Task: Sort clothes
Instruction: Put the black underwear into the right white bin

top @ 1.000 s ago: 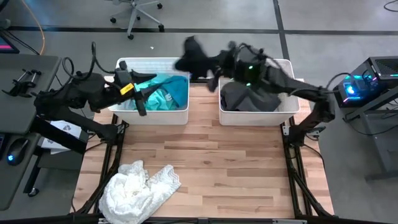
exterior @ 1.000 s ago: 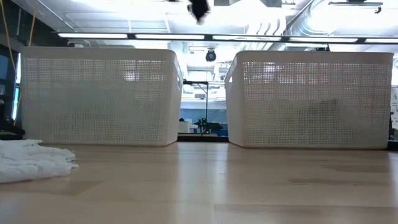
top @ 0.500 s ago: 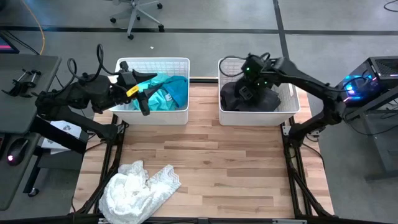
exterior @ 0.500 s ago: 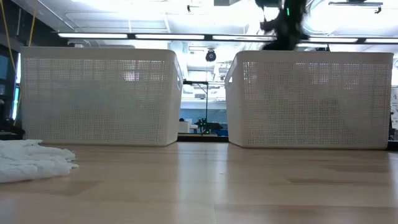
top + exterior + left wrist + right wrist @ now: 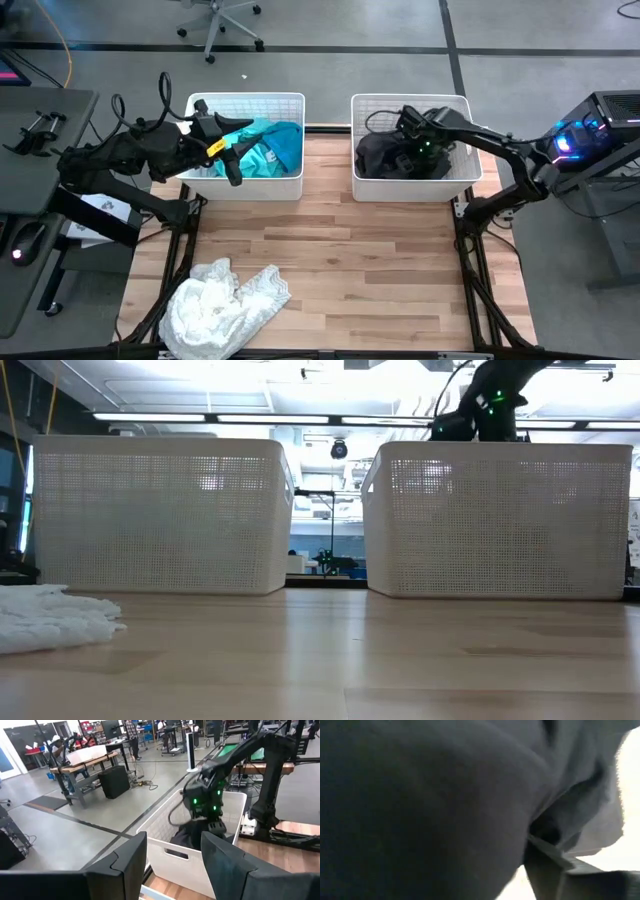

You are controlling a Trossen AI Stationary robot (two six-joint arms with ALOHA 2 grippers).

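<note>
Right gripper (image 5: 403,152) is down in the basket (image 5: 462,180) at the counter's far-right corner, buried in dark clothes (image 5: 378,158); can't tell its fingers. Release low, lift straight. Left gripper (image 5: 233,150), spread, waits over teal clothes (image 5: 262,148). White lacy clothes (image 5: 222,305) lie near-left.

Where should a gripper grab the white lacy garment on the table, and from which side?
Take the white lacy garment from straight above, on the raised, bunched fold near the middle of the heap. It lies crumpled and low on the table, alone, with bare wood round it, so a top-down pinch on a ridge probably gathers enough cloth. The flat scalloped edge offers less to pinch.
</note>
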